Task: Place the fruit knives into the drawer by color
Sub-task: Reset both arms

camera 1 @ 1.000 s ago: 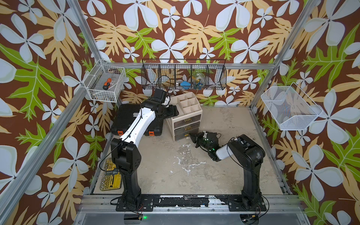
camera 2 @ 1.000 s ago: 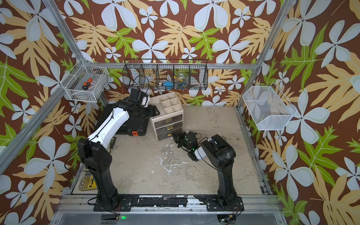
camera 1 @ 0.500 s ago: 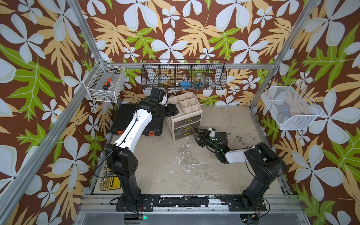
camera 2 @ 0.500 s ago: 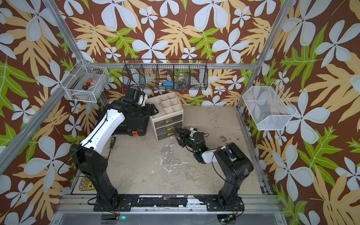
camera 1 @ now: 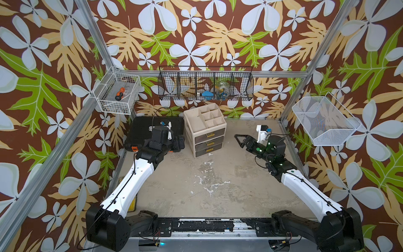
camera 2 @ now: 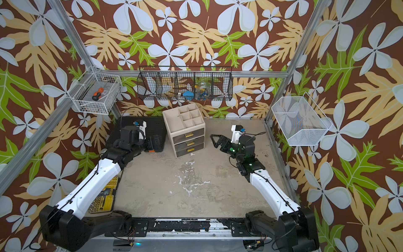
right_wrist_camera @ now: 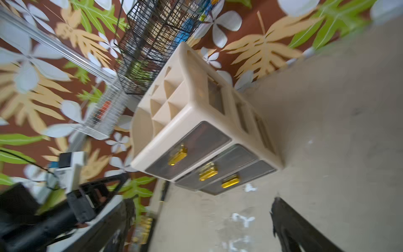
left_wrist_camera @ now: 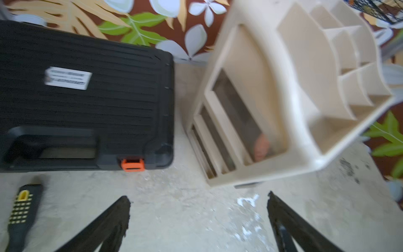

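**Operator:** Where do my grippers stand?

**Spotter:** Your left gripper (left_wrist_camera: pixel 198 198) hangs over the floor (left_wrist_camera: pixel 174 218), in front of the case (left_wrist_camera: pixel 87 98) and beside the cabinet (left_wrist_camera: pixel 294 76). Its jaws are spread wide with nothing between them. Your right gripper (camera 1: pixel 243 141) is on the cabinet's other side, apart from it and pointing toward it. The right wrist view shows those jaws just as wide, and empty.

**Operator:** And the knives?

**Spotter:** Your three drawers (camera 1: pixel 209 143) sit pushed in, in both top views. Through the cabinet's side window, in the left wrist view, you get a pink shape (left_wrist_camera: pixel 261 147) near the front of the top drawer (camera 1: pixel 209 133). It is too blurred to call a knife for certain. Where the blue and the green lie, I cannot tell.
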